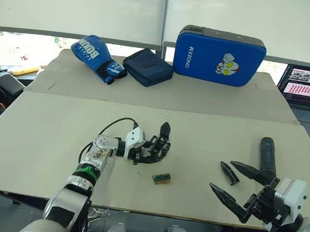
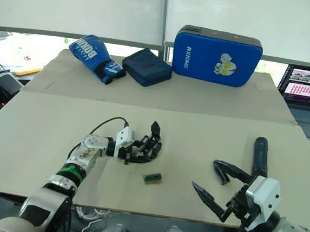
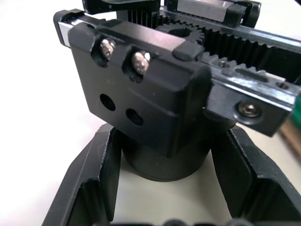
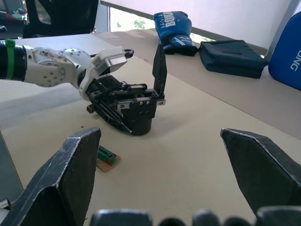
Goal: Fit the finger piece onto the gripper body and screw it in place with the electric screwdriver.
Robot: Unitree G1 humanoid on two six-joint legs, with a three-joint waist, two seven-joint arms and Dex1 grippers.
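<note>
Blue boxing glove (image 1: 97, 57), navy pouch (image 1: 147, 66), blue pad (image 1: 219, 55), laptop (image 1: 308, 92)

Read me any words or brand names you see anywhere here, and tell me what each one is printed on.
"RXIONG": blue pad, white letters running down its left end.
"BOXING": blue boxing glove; the smaller print beneath is too blurred to read.
Laptop screen: text too small to read.
Small green part on the table: no legible marking.
</note>
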